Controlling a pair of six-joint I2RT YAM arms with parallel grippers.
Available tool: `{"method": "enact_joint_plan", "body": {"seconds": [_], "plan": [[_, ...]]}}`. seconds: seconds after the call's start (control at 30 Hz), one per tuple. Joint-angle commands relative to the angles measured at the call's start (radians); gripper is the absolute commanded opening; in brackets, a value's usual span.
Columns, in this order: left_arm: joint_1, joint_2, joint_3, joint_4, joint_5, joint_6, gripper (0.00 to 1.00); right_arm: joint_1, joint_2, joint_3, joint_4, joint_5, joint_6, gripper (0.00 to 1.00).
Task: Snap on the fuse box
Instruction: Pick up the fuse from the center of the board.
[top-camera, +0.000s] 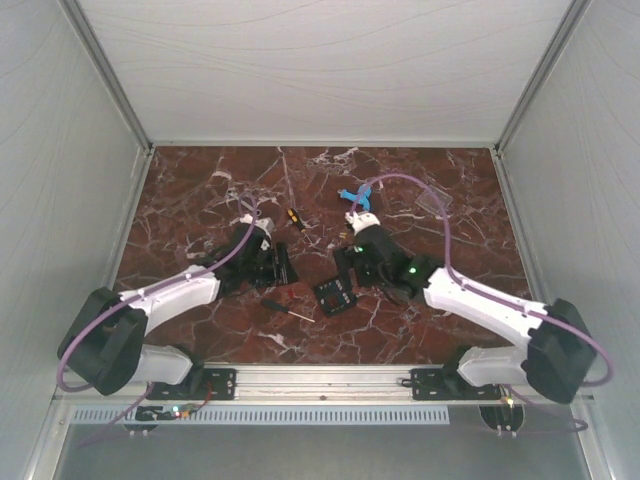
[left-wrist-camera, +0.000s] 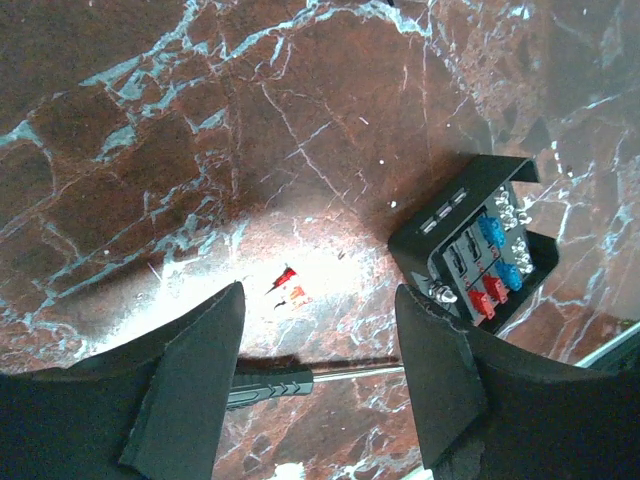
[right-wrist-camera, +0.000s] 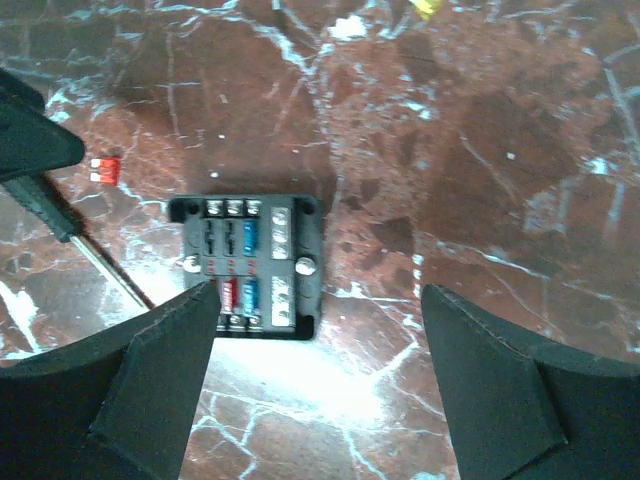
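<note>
The fuse box (top-camera: 335, 293) is a small black square box lying open on the marble table, with blue and red fuses showing inside. It also shows in the left wrist view (left-wrist-camera: 480, 260) and in the right wrist view (right-wrist-camera: 250, 265). No cover is on it. A faint clear square piece (top-camera: 432, 203), perhaps the cover, lies at the back right. My left gripper (top-camera: 274, 264) is open and empty to the left of the box (left-wrist-camera: 320, 390). My right gripper (top-camera: 347, 268) is open and empty just behind the box (right-wrist-camera: 315, 390).
A thin black-handled screwdriver (top-camera: 287, 310) lies left of the box, under my left gripper (left-wrist-camera: 290, 380). Loose red fuses (left-wrist-camera: 288, 285) lie near it. A light-blue plastic piece (top-camera: 350, 195) and a second screwdriver (top-camera: 293, 217) lie farther back.
</note>
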Motion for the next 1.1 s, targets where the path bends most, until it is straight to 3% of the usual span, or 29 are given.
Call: {"method": "enact_joint_plan", "body": {"seconds": [0.0,0.27,0.47,0.63,1.07], "plan": [[-0.026,-0.003,0.010,0.003,-0.055,0.056,0.63,-0.053,-0.141,-0.116,0.155,0.033,-0.028,0.83],[-0.049,0.100,0.044,0.020,-0.038,0.077,0.64,-0.136,-0.286,-0.314,0.307,-0.054,-0.034,0.98],[-0.073,0.187,0.069,0.064,0.006,0.067,0.58,-0.139,-0.239,-0.325,0.317,-0.024,-0.027,0.98],[-0.105,0.213,0.087,-0.001,-0.016,0.059,0.52,-0.139,-0.223,-0.323,0.318,-0.011,-0.022,0.98],[-0.153,0.145,0.055,-0.144,-0.134,-0.006,0.52,-0.140,-0.222,-0.322,0.313,-0.011,-0.023,0.98]]}}
